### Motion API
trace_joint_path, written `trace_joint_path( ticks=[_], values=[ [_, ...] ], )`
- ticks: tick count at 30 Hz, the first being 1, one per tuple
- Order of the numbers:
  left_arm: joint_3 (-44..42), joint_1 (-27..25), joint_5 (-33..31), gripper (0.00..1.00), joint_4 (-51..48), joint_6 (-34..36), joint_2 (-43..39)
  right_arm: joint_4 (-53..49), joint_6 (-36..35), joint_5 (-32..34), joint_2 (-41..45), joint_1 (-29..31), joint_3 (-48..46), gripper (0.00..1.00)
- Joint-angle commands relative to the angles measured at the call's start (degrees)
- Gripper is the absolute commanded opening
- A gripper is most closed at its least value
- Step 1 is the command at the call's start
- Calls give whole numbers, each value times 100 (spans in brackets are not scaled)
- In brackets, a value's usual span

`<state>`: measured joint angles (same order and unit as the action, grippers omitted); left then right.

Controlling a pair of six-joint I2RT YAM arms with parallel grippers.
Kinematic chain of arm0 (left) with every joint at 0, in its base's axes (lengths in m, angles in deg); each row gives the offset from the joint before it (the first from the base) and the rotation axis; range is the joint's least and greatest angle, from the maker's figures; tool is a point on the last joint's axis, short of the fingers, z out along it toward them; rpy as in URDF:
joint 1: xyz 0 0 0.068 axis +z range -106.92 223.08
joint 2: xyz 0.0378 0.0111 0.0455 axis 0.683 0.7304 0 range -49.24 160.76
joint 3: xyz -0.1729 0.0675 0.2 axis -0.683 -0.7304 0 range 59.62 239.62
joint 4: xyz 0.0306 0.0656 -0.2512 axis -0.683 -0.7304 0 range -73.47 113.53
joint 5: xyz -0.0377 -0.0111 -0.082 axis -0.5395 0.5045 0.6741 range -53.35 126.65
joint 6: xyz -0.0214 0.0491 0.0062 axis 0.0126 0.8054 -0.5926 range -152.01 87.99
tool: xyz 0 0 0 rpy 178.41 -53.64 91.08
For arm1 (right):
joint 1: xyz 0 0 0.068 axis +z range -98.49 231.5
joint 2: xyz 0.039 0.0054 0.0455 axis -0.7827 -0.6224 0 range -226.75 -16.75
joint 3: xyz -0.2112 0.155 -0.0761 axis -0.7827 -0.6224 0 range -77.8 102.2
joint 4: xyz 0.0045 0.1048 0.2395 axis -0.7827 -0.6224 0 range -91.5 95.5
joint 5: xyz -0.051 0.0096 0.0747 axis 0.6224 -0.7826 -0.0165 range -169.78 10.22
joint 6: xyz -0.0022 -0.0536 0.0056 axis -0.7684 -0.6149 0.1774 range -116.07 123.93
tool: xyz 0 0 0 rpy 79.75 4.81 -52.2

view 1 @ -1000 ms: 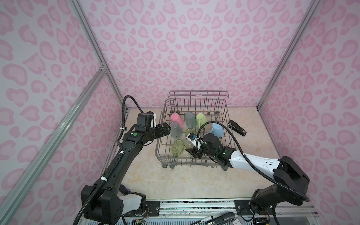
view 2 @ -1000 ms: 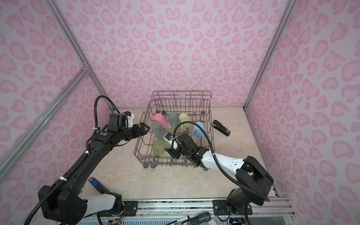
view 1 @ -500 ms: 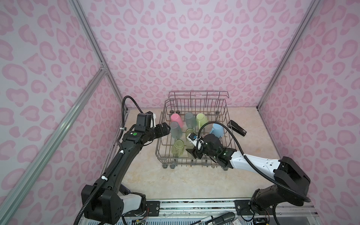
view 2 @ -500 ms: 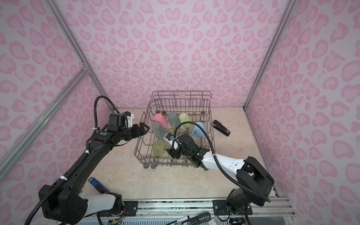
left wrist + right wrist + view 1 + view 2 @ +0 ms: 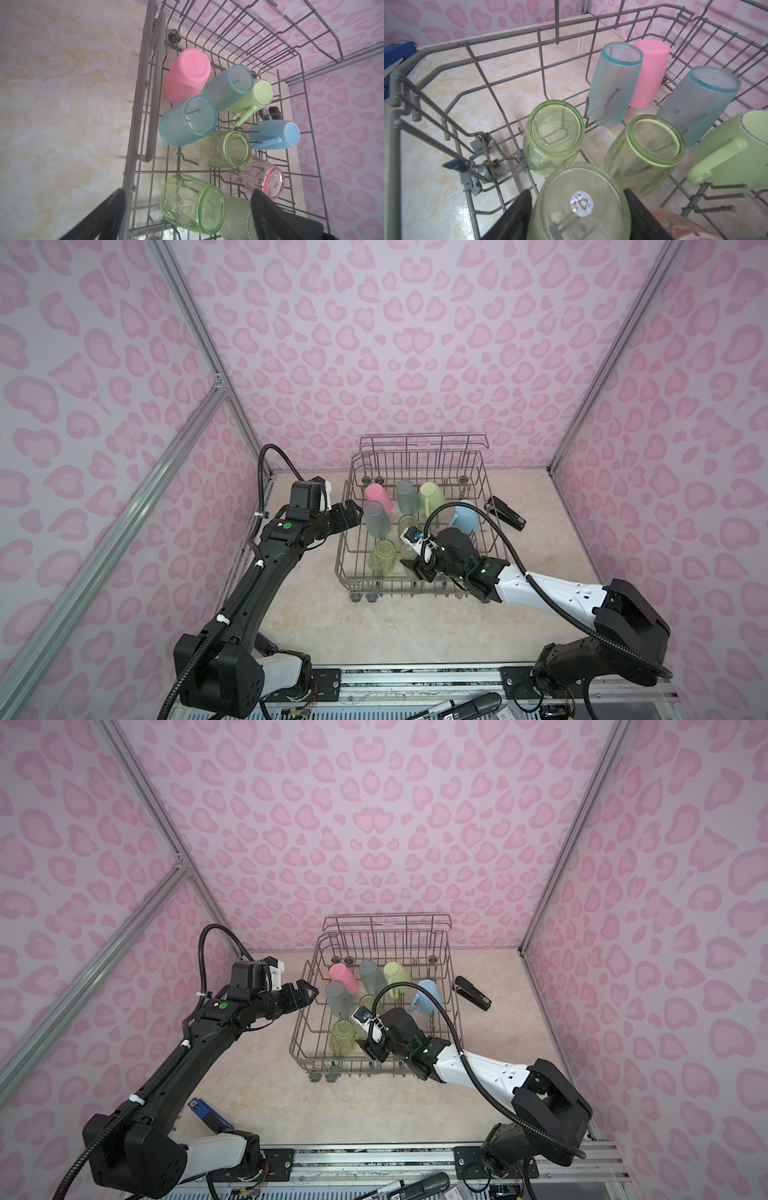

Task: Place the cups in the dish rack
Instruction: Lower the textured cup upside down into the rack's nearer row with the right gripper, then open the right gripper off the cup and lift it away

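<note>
Your right gripper (image 5: 576, 190) is down in the dish rack (image 5: 415, 587), just below centre in both top views. Its jaws sit close on either side of an upturned green tumbler (image 5: 581, 218); you cannot tell whether they pinch it. The tumbler looks light, thin-walled and slick, so squeeze gently across the body near the base. Your left gripper (image 5: 352, 512) hangs wide and empty at the rack's left rim.

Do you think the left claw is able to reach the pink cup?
Probably yes. The left claw hangs open at the dish rack's left rim, and the pink cup sits upside down close by, with nothing visible between them.
</note>
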<state>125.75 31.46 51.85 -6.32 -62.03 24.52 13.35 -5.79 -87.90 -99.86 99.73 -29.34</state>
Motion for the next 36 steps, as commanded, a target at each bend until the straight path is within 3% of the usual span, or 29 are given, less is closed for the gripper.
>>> trace_joint_path(
  ticks=[1,12,24,31,36],
  values=[
    [-30,10,70,95,152,5,22,-418,-128,-93,14,29,-43,69],
    [-44,19,84,95,176,-13,40,-647,-152,-197,21,35,67,63],
    [-140,15,-15,98,265,100,-89,-707,73,-267,673,36,336,73],
    [-209,16,-339,100,378,215,-337,-922,221,246,1103,-80,696,85],
    [-413,19,-751,99,632,310,-648,-1032,357,902,1510,-501,865,93]
  ],
)
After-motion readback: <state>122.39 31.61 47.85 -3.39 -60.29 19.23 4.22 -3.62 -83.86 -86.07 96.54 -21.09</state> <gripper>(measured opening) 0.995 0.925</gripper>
